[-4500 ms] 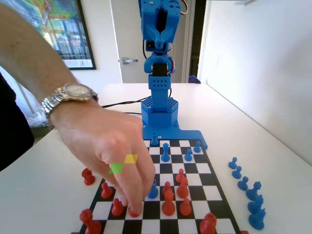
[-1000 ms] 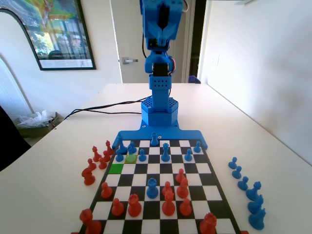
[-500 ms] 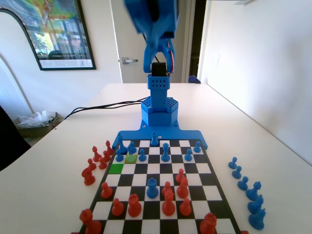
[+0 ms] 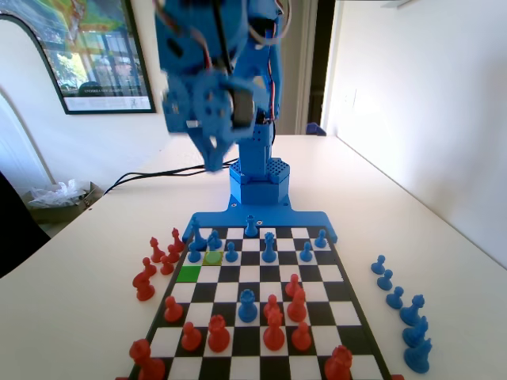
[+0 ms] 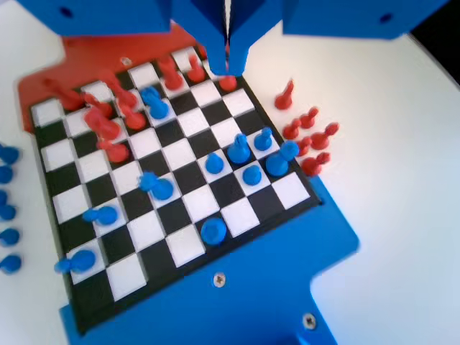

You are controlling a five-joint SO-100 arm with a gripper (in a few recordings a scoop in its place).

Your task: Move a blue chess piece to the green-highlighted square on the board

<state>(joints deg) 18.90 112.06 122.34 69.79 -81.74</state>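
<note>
blue chess piece (image 4: 213, 240) unmoved, end effector (image 5: 228, 66) now swung forward, closed

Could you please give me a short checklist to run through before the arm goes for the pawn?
1. Green-highlighted square free of pieces: ok.
2. Blue chess piece standing upright on the yellow-olive square beside it: ok.
3. Gripper empty, jaws together, high above the board: ok; must open first.
4. Room round the pawn: not ok, other blue pieces stand close by.
5. Gripper lined up over the pawn: not ok, in the wrist view it hangs near the red pieces.
6. No hand over the board: ok.
</note>
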